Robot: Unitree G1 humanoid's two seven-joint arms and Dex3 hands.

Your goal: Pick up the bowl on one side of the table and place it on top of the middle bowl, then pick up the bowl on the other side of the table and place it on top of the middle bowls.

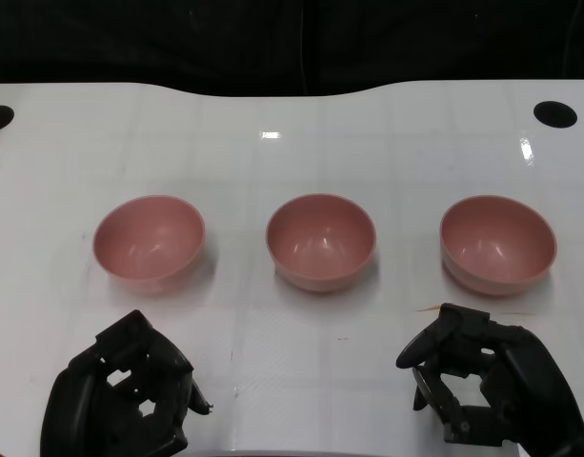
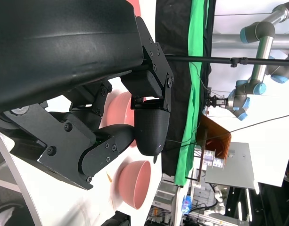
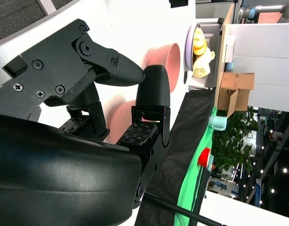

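Hovering low at the near edge of the table (image 1: 292, 124), the left hand (image 1: 130, 395) and the right hand (image 1: 482, 381) both hold nothing; their fingers are curled nearly shut, and neither touches a bowl. Just beyond the left hand sits the left bowl (image 1: 150, 241), just beyond the right hand the right bowl (image 1: 498, 244), and between them, well apart from both, the middle bowl (image 1: 320, 240). All three stand upright in a row, empty, matching in a muted pink with a smooth, faintly glossy inside. They look like light, stiff plastic, probably slippery, so pinching the thin rim, thumb inside and fingers outside, seems the surest hold for nesting one in another.
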